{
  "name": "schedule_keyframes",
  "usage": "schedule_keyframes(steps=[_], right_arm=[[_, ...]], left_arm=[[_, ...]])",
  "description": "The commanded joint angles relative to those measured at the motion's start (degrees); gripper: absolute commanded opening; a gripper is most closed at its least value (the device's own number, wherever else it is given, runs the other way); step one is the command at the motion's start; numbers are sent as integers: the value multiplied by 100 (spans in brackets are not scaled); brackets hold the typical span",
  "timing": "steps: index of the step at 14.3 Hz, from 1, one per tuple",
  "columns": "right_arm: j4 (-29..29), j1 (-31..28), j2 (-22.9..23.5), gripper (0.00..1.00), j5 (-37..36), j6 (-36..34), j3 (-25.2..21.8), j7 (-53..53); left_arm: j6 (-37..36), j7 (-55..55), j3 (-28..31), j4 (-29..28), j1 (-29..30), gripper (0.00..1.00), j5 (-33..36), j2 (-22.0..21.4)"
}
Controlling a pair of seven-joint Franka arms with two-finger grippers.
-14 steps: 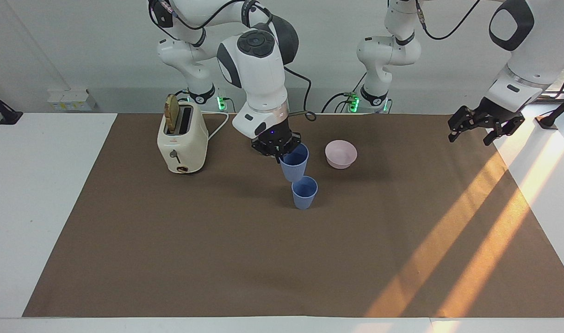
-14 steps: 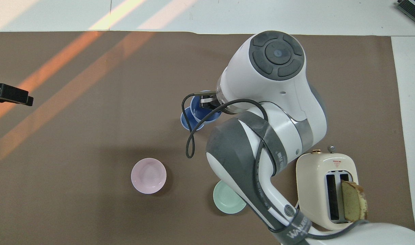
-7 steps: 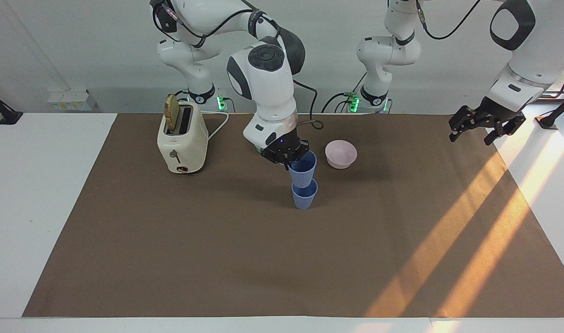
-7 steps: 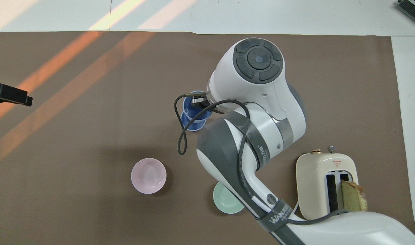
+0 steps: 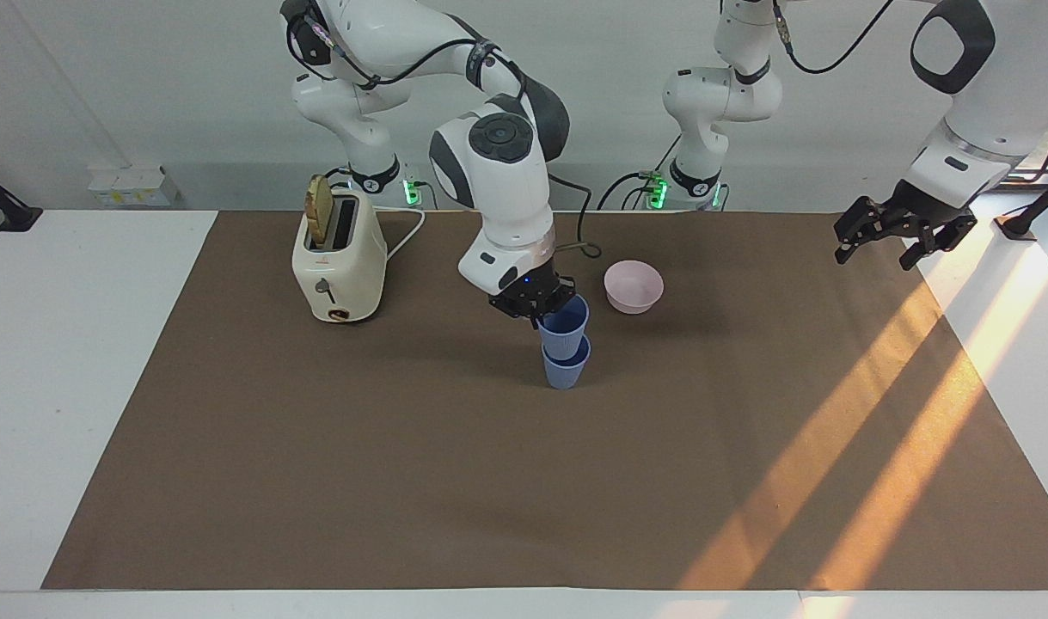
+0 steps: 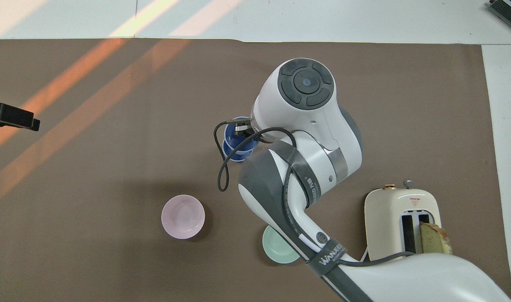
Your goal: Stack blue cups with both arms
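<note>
Two periwinkle-blue cups stand near the middle of the brown mat. The lower cup point(image 5: 566, 371) rests on the mat. The upper cup point(image 5: 564, 327) sits partly inside it, its rim well above the lower rim. My right gripper point(image 5: 541, 307) is shut on the upper cup's rim, on the side toward the toaster. In the overhead view the cups point(image 6: 237, 144) show as overlapping blue rims beside the right gripper point(image 6: 241, 129), partly hidden by the arm. My left gripper point(image 5: 900, 230) hangs in the air over the mat's edge at the left arm's end and waits; it also shows in the overhead view point(image 6: 12, 117).
A pink bowl point(image 5: 633, 286) point(image 6: 182, 216) sits nearer to the robots than the cups. A mint-green bowl point(image 6: 277, 250) lies partly under the right arm. A cream toaster point(image 5: 337, 256) point(image 6: 400, 228) with a bread slice stands toward the right arm's end.
My right gripper has carried the held cup over the standing cup and lowered it into it. The left arm has not moved.
</note>
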Motion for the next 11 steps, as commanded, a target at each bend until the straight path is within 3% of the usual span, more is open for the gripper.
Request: schedule_keyframes(steps=[1, 6, 7, 8, 11], right_arm=[[-115, 67, 29, 0, -78, 253, 30, 135], [-124, 85, 73, 0, -140, 272, 30, 222], [-124, 102, 82, 77, -140, 272, 30, 258], [-141, 111, 73, 100, -192, 272, 21, 258], [-115, 111, 73, 100, -553, 228, 30, 249]], left_arm=[[-22, 28, -19, -129, 54, 100, -66, -133], [-31, 28, -28, -137, 45, 100, -66, -133], [-31, 28, -28, -137, 45, 100, -66, -133], [-31, 37, -28, -137, 45, 100, -66, -133], [-57, 11, -28, -137, 37, 100, -66, -142]])
